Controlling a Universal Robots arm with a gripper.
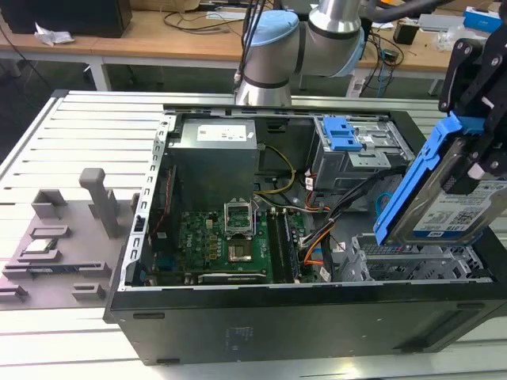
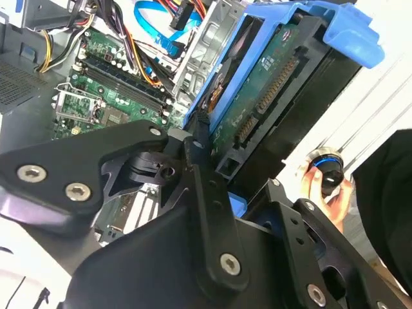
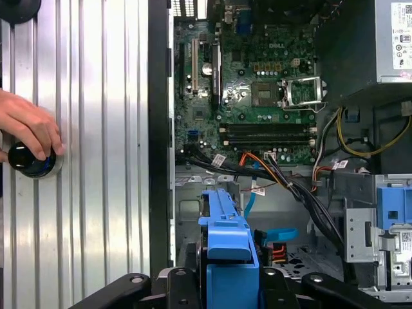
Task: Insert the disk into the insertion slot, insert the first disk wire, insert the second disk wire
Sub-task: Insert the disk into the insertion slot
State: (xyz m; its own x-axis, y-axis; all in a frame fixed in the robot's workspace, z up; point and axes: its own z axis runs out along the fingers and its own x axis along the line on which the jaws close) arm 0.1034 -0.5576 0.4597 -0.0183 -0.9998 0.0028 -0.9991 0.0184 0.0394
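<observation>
Your tool (image 1: 477,154) grips the tilted disk (image 1: 447,202) at the exterior view's right edge, just above the insertion slot (image 1: 396,265).

Bright even light, soft shadows, faint glare

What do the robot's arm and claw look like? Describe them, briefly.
The arm has silver-grey tube segments and rounded joints capped in light blue, with black cables running beside it. The claw is black, built of angular linkage plates fastened with silver screws.
</observation>
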